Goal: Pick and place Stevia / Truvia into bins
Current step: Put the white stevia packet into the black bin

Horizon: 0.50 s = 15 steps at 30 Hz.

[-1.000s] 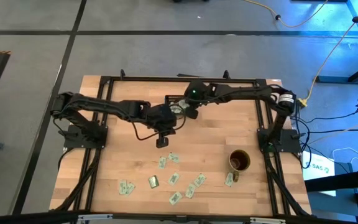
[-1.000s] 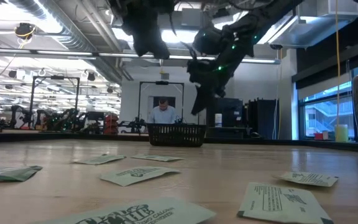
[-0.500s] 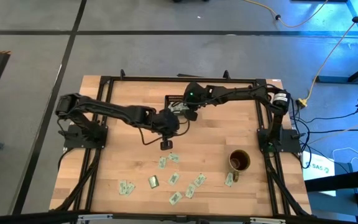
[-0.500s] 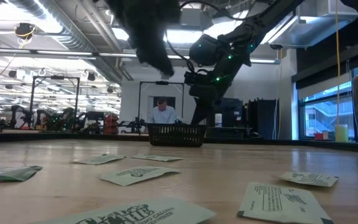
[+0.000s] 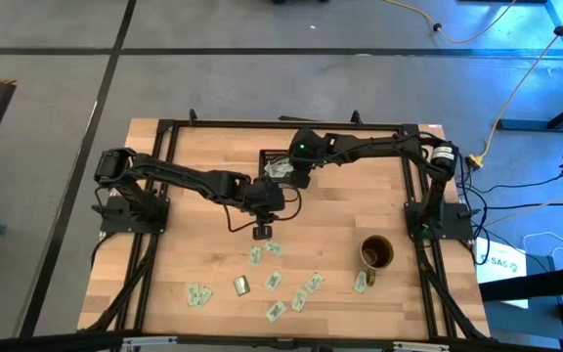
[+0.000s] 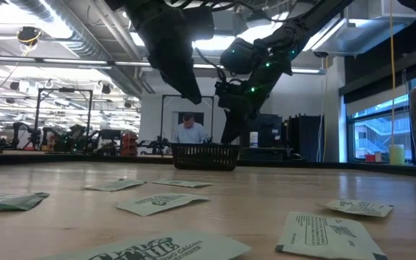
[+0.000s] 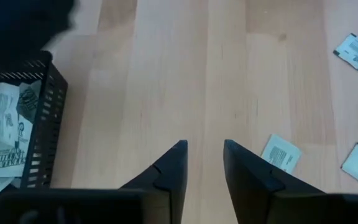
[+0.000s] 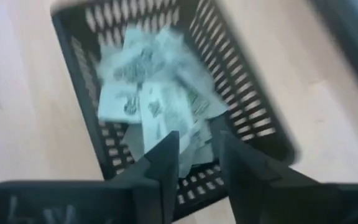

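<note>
- Over the tray: right gripper (image 8: pixel 194 152) hangs directly above the black bin (image 8: pixel 247 112), which sits at the far-centre of the table (image 5: pixel 194 244). Fingers now stand apart w/ nothing between them; a sec ago they were closed. Judgement: a packet has just been let go into the bin.
- Bin contents: several pale green/white packets (image 8: pixel 148 93) lie piled inside, overlapping, some tilted. Which one is the latest drop cannot be told.
- Left gripper (image 7: pixel 204 165): has lowered a little almost on the spot over the last sec, now over bare wood between the bin and the loose packets. Fingers have parted in that same time; gap is clear, nothing held. Wrist view shows the bin (image 7: pixel 45 124) off to one side w/ packets in it, so this arm is already clear of the tray.
- Meaning for task: both arms empty-handed, both drops appear done. Judged as the turn-round between one delivery and the next pick.
- Remaining work: approx. a dozen packets (image 5: pixel 273 248) still scattered on the near half of the table, well apart from the bin; nearest ones lie just ahead of the left gripper. One packet (image 5: pixel 360 282) lies just beside the mug (image 5: pixel 376 252).
- Low view: bin (image 6: pixel 206 156) seen far back, both arms above it; a person is visible in the room behind, not involved.
</note>
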{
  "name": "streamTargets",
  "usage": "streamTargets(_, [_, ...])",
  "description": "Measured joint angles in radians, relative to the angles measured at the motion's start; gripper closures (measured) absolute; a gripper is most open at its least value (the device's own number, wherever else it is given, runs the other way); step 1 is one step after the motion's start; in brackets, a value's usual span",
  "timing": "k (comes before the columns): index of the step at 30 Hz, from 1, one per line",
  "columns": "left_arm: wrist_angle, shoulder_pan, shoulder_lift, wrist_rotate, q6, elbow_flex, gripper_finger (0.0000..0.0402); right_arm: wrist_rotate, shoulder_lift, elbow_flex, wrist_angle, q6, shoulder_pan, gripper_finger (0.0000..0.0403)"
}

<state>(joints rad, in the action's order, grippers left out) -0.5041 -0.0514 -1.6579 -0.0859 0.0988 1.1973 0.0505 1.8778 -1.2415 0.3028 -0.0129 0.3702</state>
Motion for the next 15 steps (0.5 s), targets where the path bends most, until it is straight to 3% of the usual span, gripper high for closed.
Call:
streamTargets(8, [0.017, -0.061, -0.024, 0.002, -0.018, 0.001, 0.0306, 0.005, -0.204, 0.014, 0.032, 0.059, 0.006, 0.0279])
streamTargets(15, [0.035, -0.11, -0.099, -0.009, -0.039, 0.001, 0.0311, 0.038, -0.414, 0.154, -0.042, 0.093, 0.0, 0.0279])
